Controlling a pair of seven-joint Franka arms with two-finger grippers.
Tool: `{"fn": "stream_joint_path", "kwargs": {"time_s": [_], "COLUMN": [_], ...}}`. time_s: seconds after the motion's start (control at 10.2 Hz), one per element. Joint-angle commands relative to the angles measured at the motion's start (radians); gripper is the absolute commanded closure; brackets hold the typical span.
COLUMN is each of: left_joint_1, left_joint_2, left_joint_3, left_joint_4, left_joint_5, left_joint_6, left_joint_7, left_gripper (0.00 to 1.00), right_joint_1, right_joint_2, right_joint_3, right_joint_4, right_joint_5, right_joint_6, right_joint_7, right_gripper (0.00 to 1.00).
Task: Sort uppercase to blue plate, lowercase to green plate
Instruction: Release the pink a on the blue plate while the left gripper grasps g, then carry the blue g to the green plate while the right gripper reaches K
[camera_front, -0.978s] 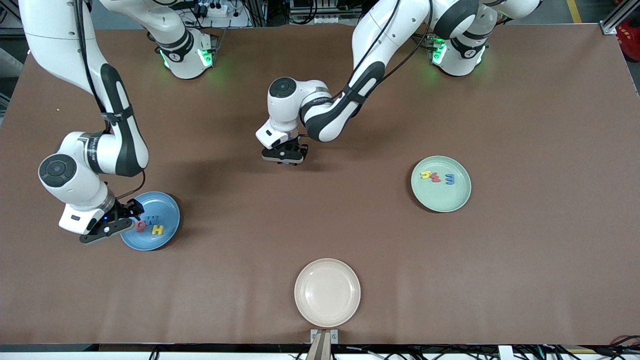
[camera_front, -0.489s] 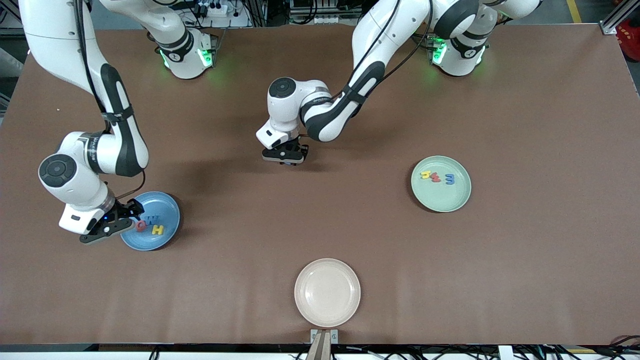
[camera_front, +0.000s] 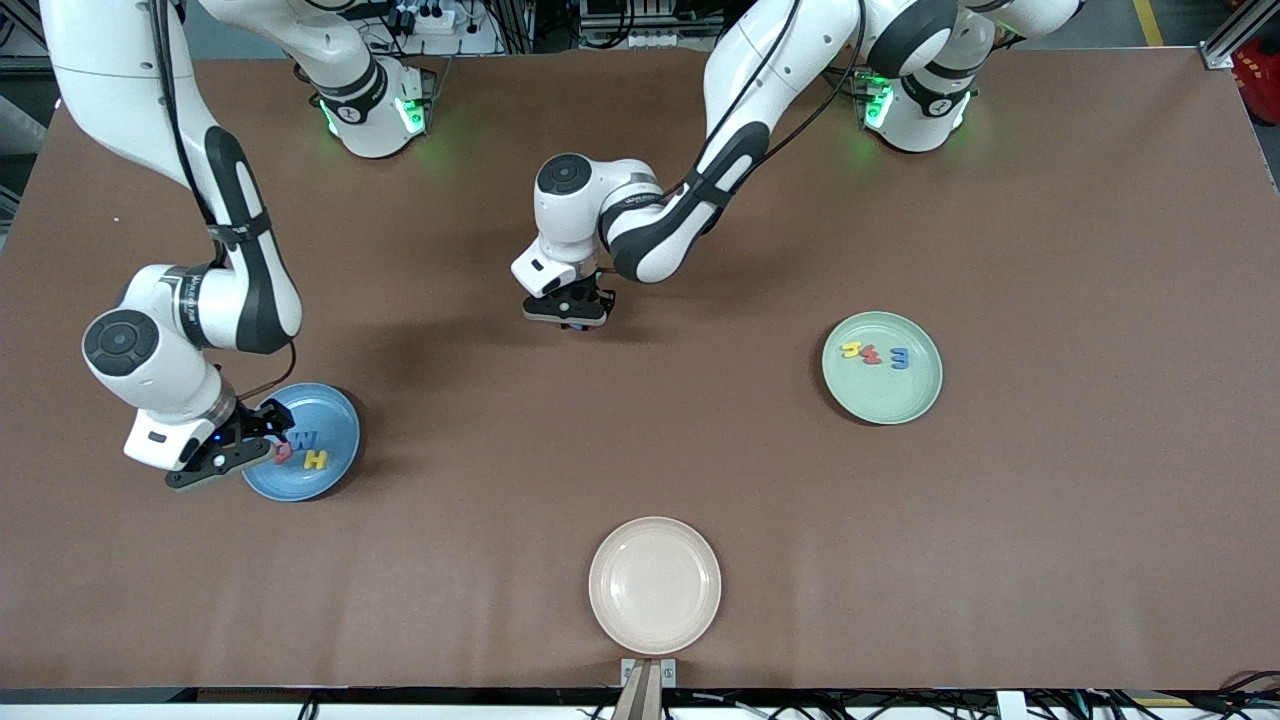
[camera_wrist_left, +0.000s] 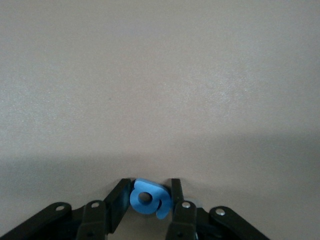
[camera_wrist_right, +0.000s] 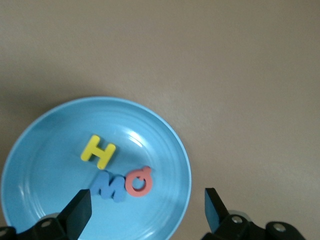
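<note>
On the bare table near the middle, my left gripper is low, with its fingers pressed on both sides of a blue lowercase g. My right gripper hangs open over the edge of the blue plate. That plate holds three uppercase letters: a blue M, a yellow H and a red Q. The green plate, toward the left arm's end, holds a yellow h, a red w and a blue m.
An empty cream plate sits near the table's front edge, at the middle. A small metal clamp sticks up at that edge just below it.
The left gripper's fingers have closed in on the blue g. The right arm has shifted slightly, and its gripper now covers part of the red Q in the front view.
</note>
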Motion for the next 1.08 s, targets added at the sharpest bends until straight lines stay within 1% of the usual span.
{"fn": "stream_joint_path", "kwargs": {"time_s": [0.0, 0.1, 0.2, 0.59, 0.78, 0.98], "left_joint_1": [-0.006, 0.0, 0.005, 0.049, 0.092, 0.152], "left_joint_2": [0.034, 0.027, 0.024, -0.036, -0.071, -0.099], "left_joint_3": [-0.002, -0.004, -0.004, -0.004, -0.004, -0.013], "left_joint_4": [0.014, 0.015, 0.017, 0.02, 0.014, 0.014], "left_joint_5": [0.024, 0.024, 0.022, 0.024, 0.027, 0.024], "left_joint_6": [0.011, 0.011, 0.011, 0.013, 0.013, 0.013], "left_joint_7": [-0.015, -0.01, -0.009, -0.009, -0.004, 0.008], "left_gripper": [0.72, 0.72, 0.75, 0.76, 0.76, 0.76], "right_joint_1": [-0.003, -0.003, -0.003, 0.003, 0.044, 0.108], "right_joint_2": [-0.007, -0.007, -0.007, -0.007, -0.005, -0.007], "right_joint_3": [0.023, 0.023, 0.023, 0.023, 0.023, 0.023], "right_joint_4": [0.011, 0.01, 0.008, 0.011, 0.008, -0.001], "right_joint_5": [-0.001, 0.004, 0.046, 0.077, 0.088, 0.088], "right_joint_6": [-0.018, -0.02, -0.02, -0.022, -0.022, -0.023], "right_joint_7": [0.068, 0.081, 0.081, 0.087, 0.156, 0.269], "right_gripper": [0.0, 0.0, 0.0, 0.0, 0.0, 0.0]}}
